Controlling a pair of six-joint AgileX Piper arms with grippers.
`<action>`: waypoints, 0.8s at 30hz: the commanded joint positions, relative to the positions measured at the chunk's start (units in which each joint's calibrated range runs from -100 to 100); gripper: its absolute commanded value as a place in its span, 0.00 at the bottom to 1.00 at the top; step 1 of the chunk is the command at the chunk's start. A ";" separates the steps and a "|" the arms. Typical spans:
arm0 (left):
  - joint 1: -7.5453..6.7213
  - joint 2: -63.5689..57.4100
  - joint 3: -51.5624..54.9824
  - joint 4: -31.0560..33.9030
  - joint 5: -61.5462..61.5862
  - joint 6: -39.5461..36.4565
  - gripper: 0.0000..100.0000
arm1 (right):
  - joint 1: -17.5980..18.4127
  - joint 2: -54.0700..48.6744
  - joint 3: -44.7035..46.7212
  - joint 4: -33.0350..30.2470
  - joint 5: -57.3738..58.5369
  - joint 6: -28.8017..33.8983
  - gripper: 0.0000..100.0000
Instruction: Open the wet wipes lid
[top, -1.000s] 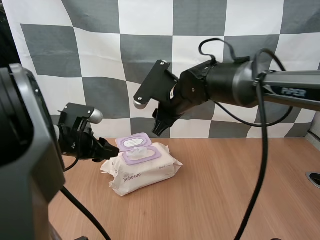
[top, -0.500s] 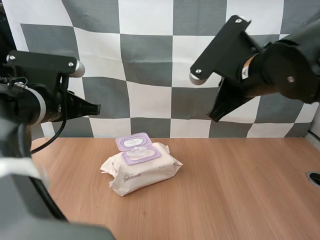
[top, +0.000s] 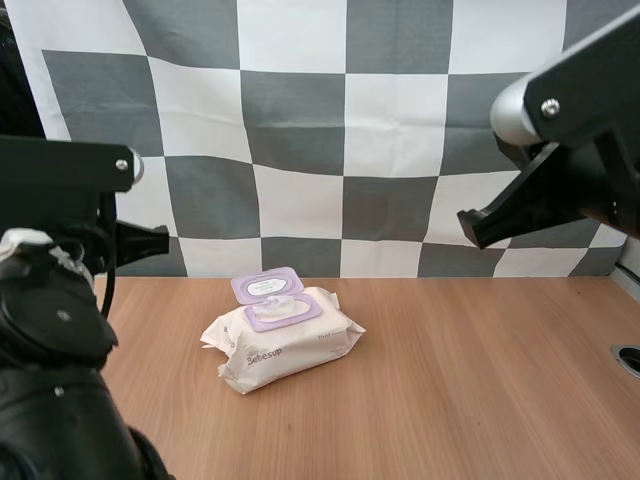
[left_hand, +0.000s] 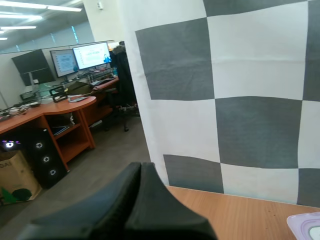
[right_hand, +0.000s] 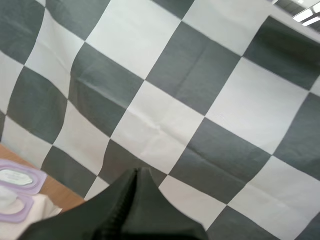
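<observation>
Pulling back is only part of the change: a second ago the left claw (top: 158, 241) sat just beside the left end of the pack of wet wipes (top: 290, 345) and the right claw (top: 472, 228) hung close above and behind it. Now both are raised and well apart from it, the left one at the left edge of the high view and the right one at the upper right.

Each claw is clenched on nothing. In each wrist view the fingers lie together as one dark wedge.

The pack has not shifted. It lies flat on the counter (top: 480, 380), a little left of centre in the high view, with its printed side facing forward. Its purple lid (top: 266, 284) is flipped back and stands open behind the opening, where a white wipe (top: 280, 305) pokes up. It was the same in both earlier frames.

My reading is that the opening is already done and the arms are simply clearing away. Nothing holds the lid, so the one thing to watch is whether it stays back by itself. So far it shows no sign of dropping.
</observation>
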 joint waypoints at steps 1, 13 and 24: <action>-0.02 -15.88 8.61 12.38 -5.22 -27.41 0.00 | -1.96 -26.36 14.05 -4.65 -13.46 6.15 0.00; -0.02 -15.88 24.98 -10.37 -9.34 -20.63 0.00 | -11.40 -26.36 47.62 3.25 -57.86 7.35 0.00; -5.27 -24.15 34.03 -35.81 -19.76 3.79 0.00 | -11.40 -26.36 57.38 4.64 -59.16 7.25 0.00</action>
